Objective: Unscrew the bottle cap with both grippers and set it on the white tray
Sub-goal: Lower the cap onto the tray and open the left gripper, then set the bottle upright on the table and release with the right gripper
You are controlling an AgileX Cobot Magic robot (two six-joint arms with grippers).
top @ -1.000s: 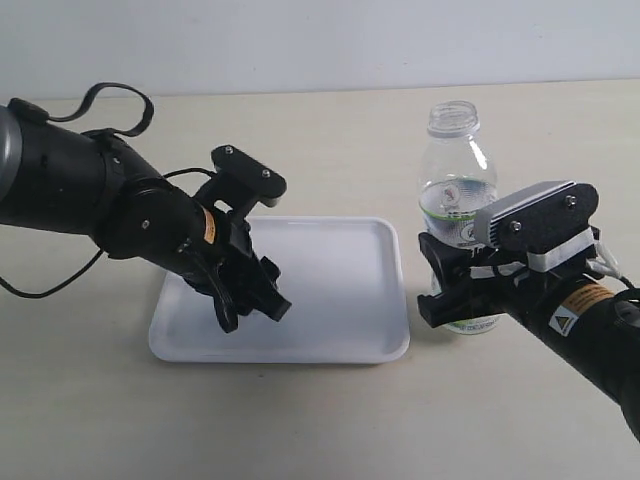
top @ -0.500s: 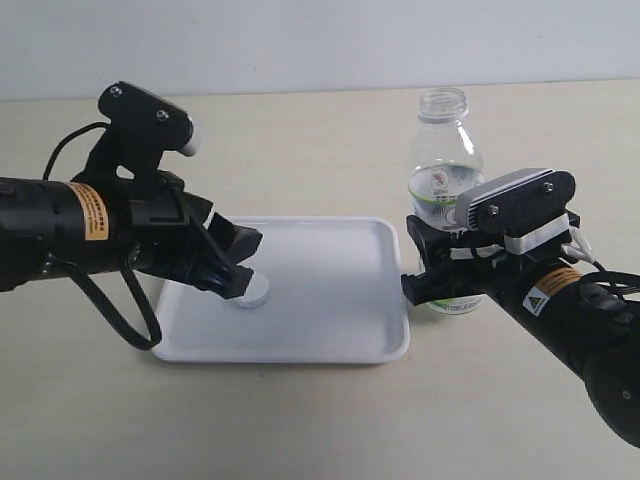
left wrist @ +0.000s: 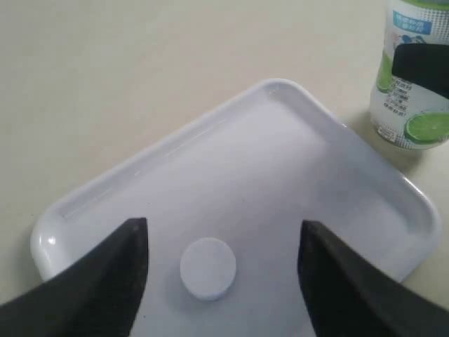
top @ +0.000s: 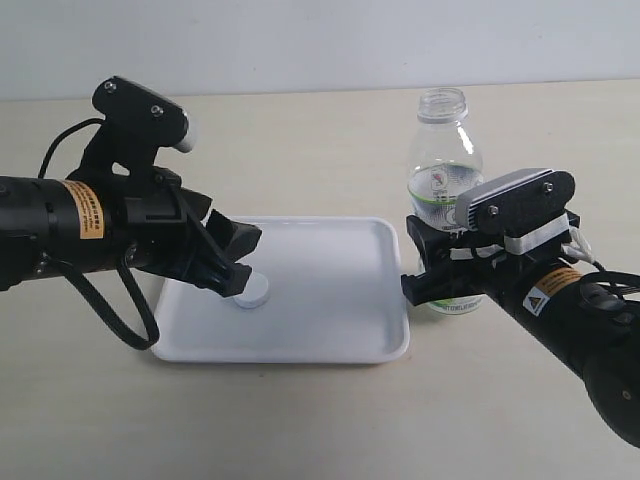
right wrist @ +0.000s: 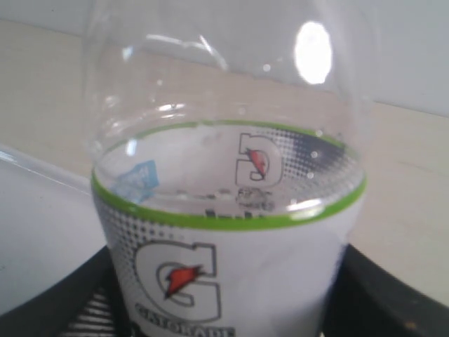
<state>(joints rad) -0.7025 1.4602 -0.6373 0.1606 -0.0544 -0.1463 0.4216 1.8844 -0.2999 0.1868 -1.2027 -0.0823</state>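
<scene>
— Pale beige tabletop [top: 330, 420], a plain light wall [top: 320, 40] behind it, and nothing else of the room in view.

— So what has changed? A second ago the left pincer [top: 237, 262] was angled down over the white tray [top: 340, 260] and no cap could be seen on it. Now the bottle cap [top: 252, 291] lies flat on the tray's left part.

— And over the last half second, hardly a thing: the cap is in the same spot and the left arm has barely shifted.

— That left pincer is spread wide. The left wrist view has a dark finger on each side of the cap, and neither one touches it.

— Over to the right. The bottle [top: 443, 170] stands upright on the tabletop, just beside the tray's right rim, with its threaded neck bare.

— It sits a touch nearer the tray than a second ago, and since half a second ago it has not moved.

— The right pincer [top: 440, 272] is pressed in on the bottle's lower, labelled part. The right wrist view shows dark fingers hugging both sides of the label.
</scene>
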